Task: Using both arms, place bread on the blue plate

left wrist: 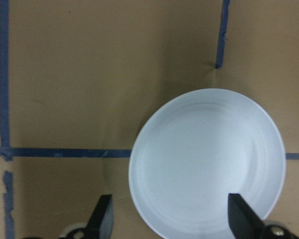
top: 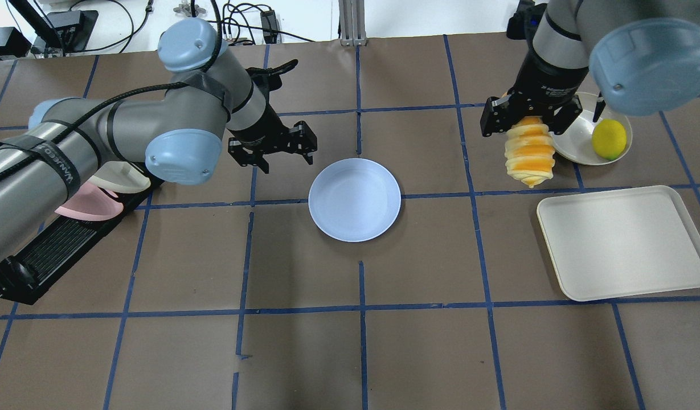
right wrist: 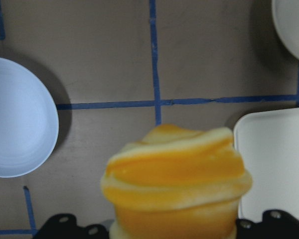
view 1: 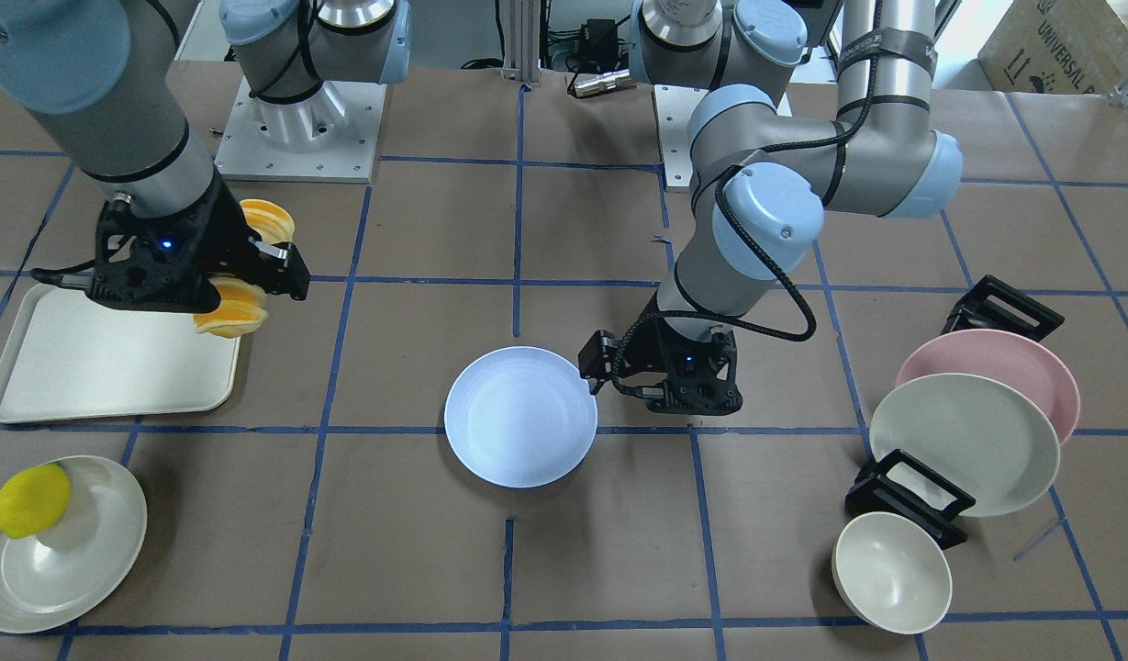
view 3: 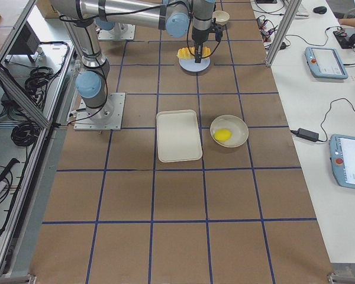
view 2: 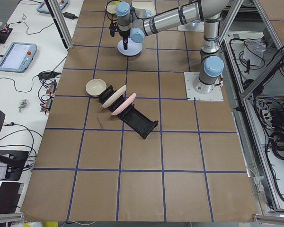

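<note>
Overhead exterior: we see the small ridged orange-and-cream bread loaf [top: 530, 152] pinched by the black right gripper [top: 526, 121], well away from the round pale-blue plate [top: 354, 199]; the black left gripper [top: 285, 155] sits beside the plate, fingers apart.

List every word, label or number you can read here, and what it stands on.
"UNIVERSAL R", cut off by the frame edge: on the cardboard box.
White lettering on the black strap around the left arm: too blurred to read.
White print on the black wrist collar of the right arm: too small to read.
</note>
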You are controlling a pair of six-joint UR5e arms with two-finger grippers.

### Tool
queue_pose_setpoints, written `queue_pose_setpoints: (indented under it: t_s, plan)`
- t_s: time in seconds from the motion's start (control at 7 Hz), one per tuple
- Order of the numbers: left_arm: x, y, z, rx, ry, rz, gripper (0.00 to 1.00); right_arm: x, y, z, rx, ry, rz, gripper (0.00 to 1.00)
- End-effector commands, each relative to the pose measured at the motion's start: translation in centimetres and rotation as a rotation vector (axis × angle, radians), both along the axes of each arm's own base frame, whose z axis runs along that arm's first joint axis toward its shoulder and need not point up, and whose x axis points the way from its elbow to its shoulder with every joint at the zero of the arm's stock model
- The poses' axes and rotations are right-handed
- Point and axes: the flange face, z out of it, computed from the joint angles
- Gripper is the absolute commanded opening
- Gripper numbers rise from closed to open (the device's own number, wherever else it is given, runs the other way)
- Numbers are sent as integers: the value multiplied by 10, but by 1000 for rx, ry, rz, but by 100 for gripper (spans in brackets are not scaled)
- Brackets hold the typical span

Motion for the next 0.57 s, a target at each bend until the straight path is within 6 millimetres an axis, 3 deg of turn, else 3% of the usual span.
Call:
queue_pose_setpoints:
  t_s: [0.0, 0.14, 0.29, 0.43]
  plan:
    - [106, 8, 54, 64, -115, -169, 100, 49, -8, -28, 39, -47, -30, 10]
    - [138, 33, 79, 117, -101, -116, 100, 79, -15, -42, 11, -35, 6, 9]
    - [145, 55, 113, 109, -110, -95, 100, 111, -22, -66, -20, -37, 59, 9]
    - [147, 81, 156, 44, -219, -99, 100, 127, -47, -116, -54, -15, 71, 9]
